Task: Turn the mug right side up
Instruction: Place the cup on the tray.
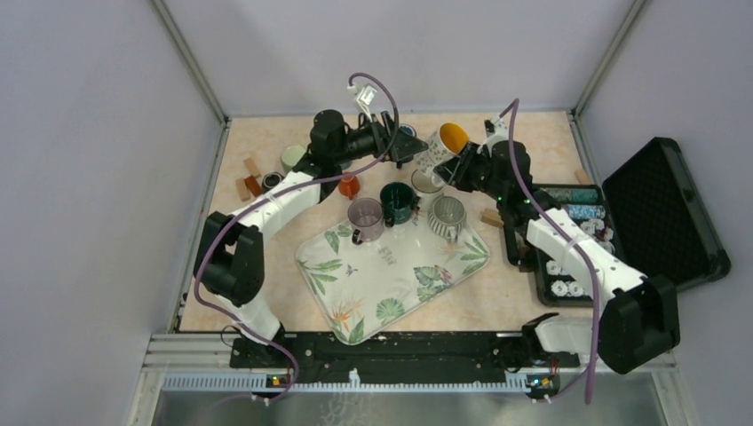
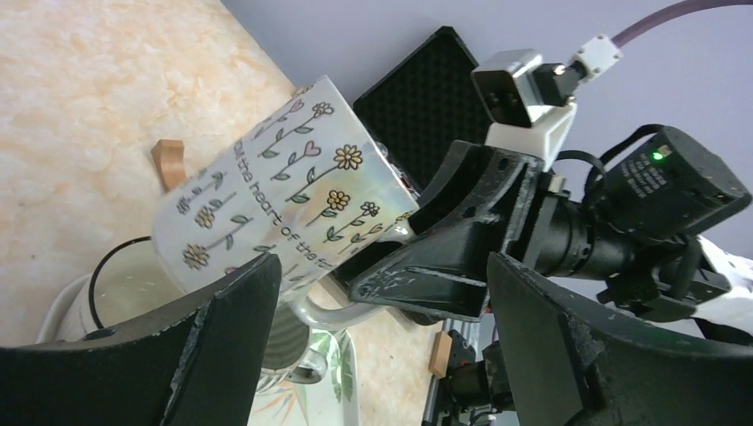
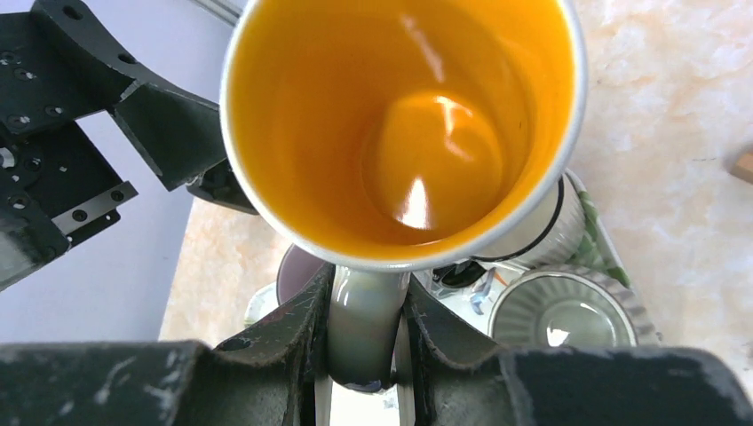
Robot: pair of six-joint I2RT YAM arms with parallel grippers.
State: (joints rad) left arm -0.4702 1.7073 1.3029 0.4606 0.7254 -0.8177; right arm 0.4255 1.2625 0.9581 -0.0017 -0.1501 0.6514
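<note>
found flowered mug (image 1: 441, 146) tilted and raised above the desk (image 1: 533, 129), beyond the far edge of the tray (image 1: 355, 284), orange inside showing. found right fingers (image 3: 293, 342) clenched on its handle (image 3: 362, 324). found left fingers (image 2: 222, 324) spread wide, released, close by its base, gripping nothing.

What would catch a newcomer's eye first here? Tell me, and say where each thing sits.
The flowered mug with its orange inside hangs tilted in the air at the far middle, its handle clamped by the right gripper. Just left of it the left gripper stands open. Nearer the arms, the leaf-patterned tray bears a purple mug at its far edge.
</note>
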